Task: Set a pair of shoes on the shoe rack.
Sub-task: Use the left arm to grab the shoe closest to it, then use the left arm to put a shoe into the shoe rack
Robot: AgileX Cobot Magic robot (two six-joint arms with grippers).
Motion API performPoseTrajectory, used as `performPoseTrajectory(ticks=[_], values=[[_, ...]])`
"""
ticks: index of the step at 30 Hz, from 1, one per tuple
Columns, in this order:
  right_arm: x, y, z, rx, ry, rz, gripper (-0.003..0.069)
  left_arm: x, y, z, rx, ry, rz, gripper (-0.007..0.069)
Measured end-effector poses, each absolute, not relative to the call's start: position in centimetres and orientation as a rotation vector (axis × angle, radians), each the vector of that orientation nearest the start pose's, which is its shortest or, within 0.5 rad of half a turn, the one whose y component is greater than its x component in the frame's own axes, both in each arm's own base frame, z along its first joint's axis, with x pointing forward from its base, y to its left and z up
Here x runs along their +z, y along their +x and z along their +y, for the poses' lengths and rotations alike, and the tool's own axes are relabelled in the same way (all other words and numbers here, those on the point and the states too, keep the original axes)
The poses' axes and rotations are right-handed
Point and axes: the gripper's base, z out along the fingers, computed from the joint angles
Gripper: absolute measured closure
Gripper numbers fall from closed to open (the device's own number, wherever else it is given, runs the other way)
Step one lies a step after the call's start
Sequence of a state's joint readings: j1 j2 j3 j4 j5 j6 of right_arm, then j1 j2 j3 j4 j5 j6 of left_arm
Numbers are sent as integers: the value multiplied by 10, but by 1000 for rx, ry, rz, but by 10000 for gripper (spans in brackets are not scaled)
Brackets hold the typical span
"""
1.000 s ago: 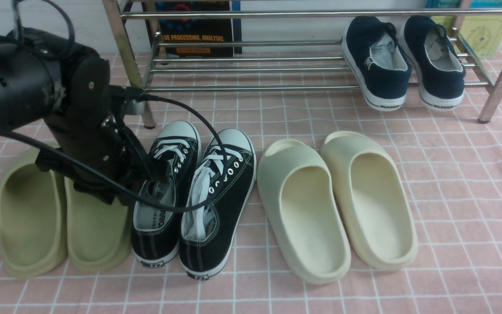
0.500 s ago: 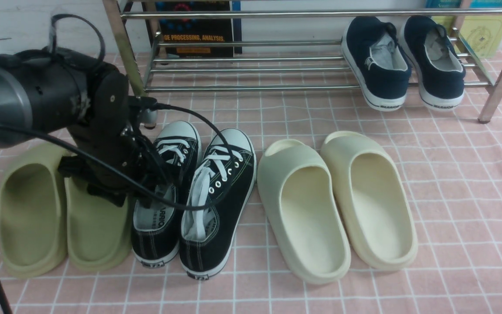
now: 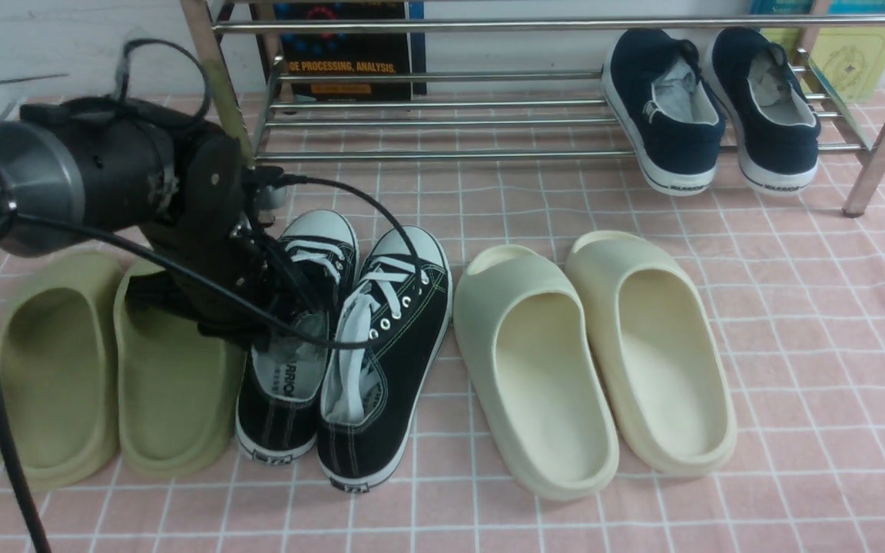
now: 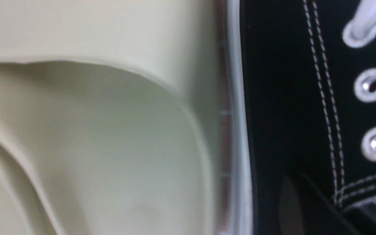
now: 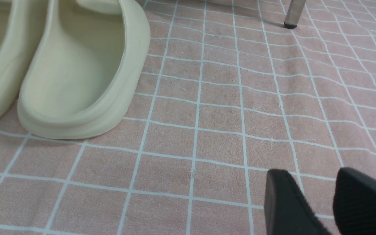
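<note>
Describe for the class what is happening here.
The robot's left gripper is closed at the black sneaker beside the olive slides. That sneaker and its mate are on the floor, in front of the metal rack. The right gripper is over bare floor, holding nothing.

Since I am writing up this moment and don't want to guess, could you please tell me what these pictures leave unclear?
- Left gripper: front view; its dark body and cable hide its fingertips' hold on the left black sneaker.
- Shoe rack: front view; the top edge cuts off its upper part.
- Right gripper: right wrist view; blurred, cut off by the edge.
</note>
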State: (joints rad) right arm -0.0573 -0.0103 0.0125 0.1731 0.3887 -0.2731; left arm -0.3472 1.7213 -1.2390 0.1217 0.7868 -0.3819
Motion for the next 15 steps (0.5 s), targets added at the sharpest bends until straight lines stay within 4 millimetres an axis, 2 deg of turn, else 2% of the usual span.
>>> performPoseTrajectory(ticks=[2,3,5,7,10,15], values=[[175,52,3,-56,-97,1866,419,260,334,-113,-91,22,2687,615],[175,52,3,-56,-97,1866,419,263,334,-113,-97,14,2681,615],[175,52,3,-56,-97,1866,419,294,331,-112,-153,-37,2593,615],[175,52,3,-56,-97,1866,419,309,331,-112,-183,-57,2540,615],[175,52,3,-56,-97,1866,419,315,336,-114,-225,-78,2474,615],[175,52,3,-56,-97,1866,419,306,353,-122,-285,-99,2388,615]])
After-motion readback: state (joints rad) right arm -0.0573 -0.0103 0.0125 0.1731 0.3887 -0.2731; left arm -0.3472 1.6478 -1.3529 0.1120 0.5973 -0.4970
